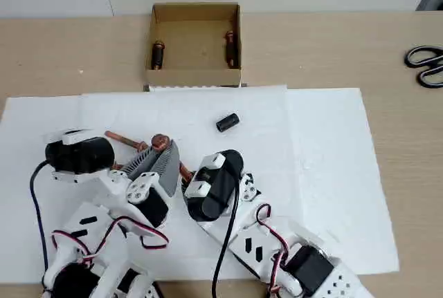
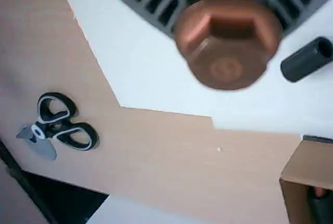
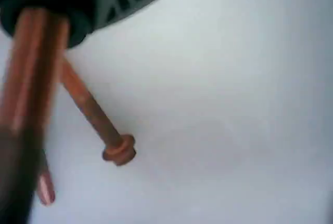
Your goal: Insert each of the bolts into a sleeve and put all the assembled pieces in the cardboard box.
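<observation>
One gripped bolt (image 2: pixel 227 47), perhaps two loose, two sleeves (image 1: pixel 227 122), two boxed assemblies (image 1: pixel 158 54)

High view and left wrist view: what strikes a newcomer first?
A copper hex-headed bolt, clamped in the left gripper, looms in the left wrist view. The brown cardboard box behind the white paper holds two bolts in black sleeves; one black cylindrical sleeve lies loose before it.

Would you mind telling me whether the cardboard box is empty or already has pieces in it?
Not empty: the cardboard box holds two assembled pieces, one at its left wall, the other at its right.
</observation>
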`<state>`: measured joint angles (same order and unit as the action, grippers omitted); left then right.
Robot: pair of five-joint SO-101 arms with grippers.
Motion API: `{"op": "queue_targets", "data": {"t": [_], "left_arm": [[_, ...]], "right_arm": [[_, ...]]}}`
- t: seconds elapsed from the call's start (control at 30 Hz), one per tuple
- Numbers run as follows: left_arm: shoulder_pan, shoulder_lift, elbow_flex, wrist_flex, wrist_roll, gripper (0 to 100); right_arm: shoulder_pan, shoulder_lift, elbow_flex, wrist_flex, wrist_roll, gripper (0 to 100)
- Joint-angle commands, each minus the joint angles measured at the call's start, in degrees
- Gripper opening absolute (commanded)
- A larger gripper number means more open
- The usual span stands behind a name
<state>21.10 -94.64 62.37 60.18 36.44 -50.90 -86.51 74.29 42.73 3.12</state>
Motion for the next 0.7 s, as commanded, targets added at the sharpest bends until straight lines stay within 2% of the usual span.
{"op": "queue_targets", "data": {"t": [0.0,0.3,0.47,0.67], "left_arm": [[0.62,-0.35,-0.75,0.0,-0.18,1],[0.79,-0.35,-0.66,0.44,-1.85,1],[5.89,-0.35,-0.84,5.36,-4.75,1],[6.59,-0.35,-1.89,7.82,-6.42,1]], "right_arm": [[0.04,-0.66,-4.04,-1.54,0.62,0.2],[0.04,-0.66,-4.13,-1.45,1.23,0.3],[0.84,-0.66,-4.22,-1.71,4.22,0.3],[2.77,-0.66,-4.22,-5.05,4.31,0.3]]}}
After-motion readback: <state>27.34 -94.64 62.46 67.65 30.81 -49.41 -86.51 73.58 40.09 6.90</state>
